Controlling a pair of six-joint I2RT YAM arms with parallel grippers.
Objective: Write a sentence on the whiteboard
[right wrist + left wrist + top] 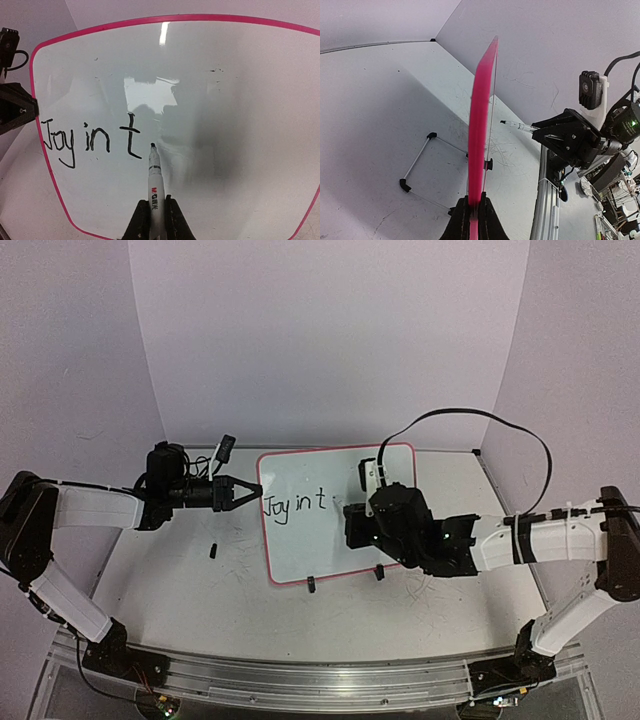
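Note:
The whiteboard [320,540] has a pink rim and stands tilted on two black clip feet. "Joy in t" is written on its left part [90,137]. My left gripper [248,492] is shut on the board's left rim, seen edge-on in the left wrist view [481,125] with the jaws pinching it [475,207]. My right gripper [352,523] is shut on a white marker [155,187]. The marker's black tip [153,145] is at the board surface just right of the "t". The marker also shows from the left wrist view [517,126].
A small black cap [213,549] lies on the tabletop left of the board. A wire stand foot [415,167] rests behind the board. White walls enclose the back and sides. A black cable [470,420] loops above the right arm.

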